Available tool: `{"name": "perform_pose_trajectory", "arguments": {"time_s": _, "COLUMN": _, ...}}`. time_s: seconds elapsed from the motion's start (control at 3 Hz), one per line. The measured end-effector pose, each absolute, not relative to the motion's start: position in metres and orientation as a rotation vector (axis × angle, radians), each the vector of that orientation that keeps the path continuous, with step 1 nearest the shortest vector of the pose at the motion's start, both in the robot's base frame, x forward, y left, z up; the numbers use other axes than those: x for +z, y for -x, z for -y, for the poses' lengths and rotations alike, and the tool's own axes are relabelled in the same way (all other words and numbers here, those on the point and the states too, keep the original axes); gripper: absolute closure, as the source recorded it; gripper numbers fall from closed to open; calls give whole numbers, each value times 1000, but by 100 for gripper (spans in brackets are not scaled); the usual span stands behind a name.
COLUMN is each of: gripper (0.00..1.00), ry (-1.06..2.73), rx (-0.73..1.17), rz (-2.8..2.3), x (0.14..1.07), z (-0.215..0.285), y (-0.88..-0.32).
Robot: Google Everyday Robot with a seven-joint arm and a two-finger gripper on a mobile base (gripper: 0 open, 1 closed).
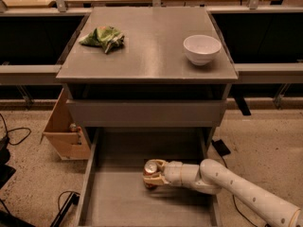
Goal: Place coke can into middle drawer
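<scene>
The coke can (150, 172) stands upright in the open middle drawer (118, 197), a wide grey metal tray pulled out below the cabinet. Its silver top shows and its red side is partly hidden. My gripper (154, 175) reaches in from the lower right on a white arm and its fingers are opening around the can, low over the drawer floor. I cannot tell whether the can touches the floor.
A green snack bag (104, 37) and a white bowl (201, 48) sit on the grey cabinet top (151, 56). A cardboard box (66, 131) stands on the floor left of the drawer. Cables lie at the lower left.
</scene>
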State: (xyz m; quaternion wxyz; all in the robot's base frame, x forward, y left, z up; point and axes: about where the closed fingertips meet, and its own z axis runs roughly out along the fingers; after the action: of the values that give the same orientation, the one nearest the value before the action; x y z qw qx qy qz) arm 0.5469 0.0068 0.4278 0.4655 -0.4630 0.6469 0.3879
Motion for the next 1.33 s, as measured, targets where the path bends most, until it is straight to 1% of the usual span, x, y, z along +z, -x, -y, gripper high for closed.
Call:
{"name": "perform_pose_trajectory", "arguments": {"time_s": 0.33, "gripper": 37, "ry": 1137, "rx": 953, "rz": -1589, "x": 428, "z": -7, "y": -547}}
{"name": "perform_pose_trajectory", "arguments": {"time_s": 0.67, "gripper": 6, "ry": 1137, "rx": 953, "rz": -1588, "x": 428, "z": -7, "y": -547}}
{"name": "perform_pose_trajectory", "arguments": {"time_s": 1.0, "gripper": 0, "ry": 1137, "rx": 953, "rz": -1588, "x": 428, "z": -7, "y": -547}}
{"name": "perform_pose_trajectory", "arguments": {"time_s": 1.33, "gripper": 0, "ry": 1132, "rx": 962, "rz": -1577, "x": 437, "z": -13, "y": -545}}
